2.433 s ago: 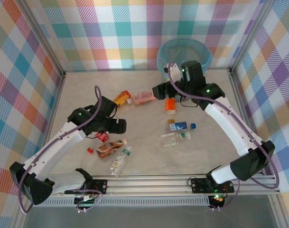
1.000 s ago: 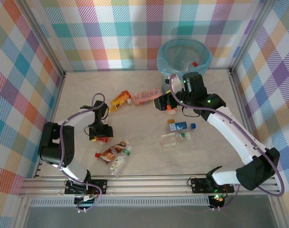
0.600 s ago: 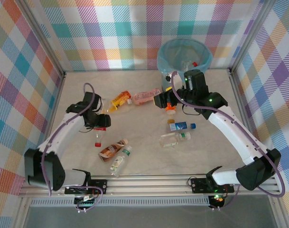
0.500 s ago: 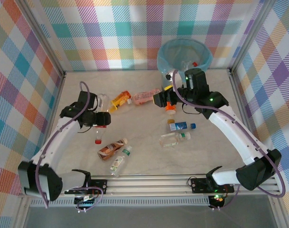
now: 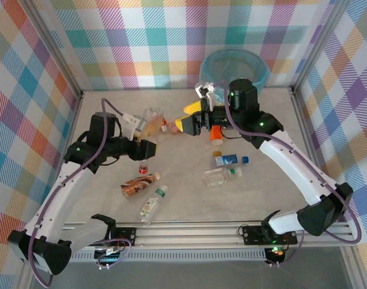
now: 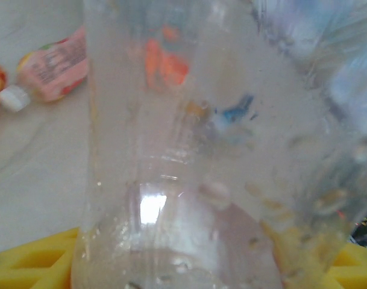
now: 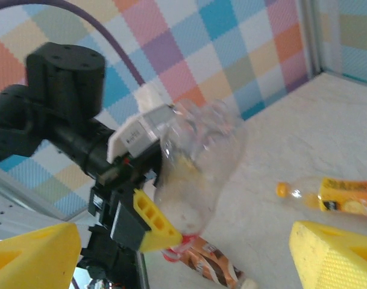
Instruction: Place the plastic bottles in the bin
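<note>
Left claw (image 5: 141,148) clamps a clear bottle (image 5: 150,115); right claw (image 5: 189,116) gapes empty near the bag-lined bin (image 5: 234,52).

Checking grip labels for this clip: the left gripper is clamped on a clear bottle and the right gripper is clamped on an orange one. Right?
Not quite. The left gripper is clamped on a clear bottle, but the right gripper is open and holds nothing: in the top view its yellow fingers stand apart with no bottle between them.
</note>
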Robot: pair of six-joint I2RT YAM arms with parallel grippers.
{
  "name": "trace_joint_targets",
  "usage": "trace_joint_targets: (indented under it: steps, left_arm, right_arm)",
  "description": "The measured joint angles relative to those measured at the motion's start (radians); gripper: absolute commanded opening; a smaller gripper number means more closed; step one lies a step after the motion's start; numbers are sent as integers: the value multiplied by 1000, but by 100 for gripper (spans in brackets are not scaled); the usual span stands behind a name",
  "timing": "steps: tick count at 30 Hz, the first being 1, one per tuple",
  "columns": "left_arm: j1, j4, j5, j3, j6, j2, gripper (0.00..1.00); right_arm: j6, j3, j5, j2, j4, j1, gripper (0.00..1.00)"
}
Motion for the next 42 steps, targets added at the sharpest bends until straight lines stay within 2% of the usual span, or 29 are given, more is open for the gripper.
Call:
trace_joint_targets:
  steps: [5, 13, 23, 26, 32, 38, 42]
  left_arm:
    - [-42, 30, 93, 21, 36, 3, 64]
    - [-121, 48, 149, 72, 80, 43, 63]
    - [-158, 53, 174, 77, 103, 66, 63]
    - [-158, 53, 172, 77, 104, 66, 68]
    - [-159, 76, 125, 77, 92, 61, 86]
    - [-163, 118, 31, 102, 22, 44, 99]
    - [-164, 208, 35, 103, -53, 0, 100]
  right_arm:
    - [7, 17, -3, 10, 10, 25, 90]
    - [14, 19, 0, 48, 16, 67, 91]
    - [-7, 60, -31, 67, 9, 84, 67]
    - [-12, 63, -33, 67, 3, 85, 63]
    - [-16, 92, 6, 67, -48, 85, 59]
    - [-74, 281, 151, 67, -208, 85, 54]
    - [-153, 443, 305, 67, -310, 85, 54]
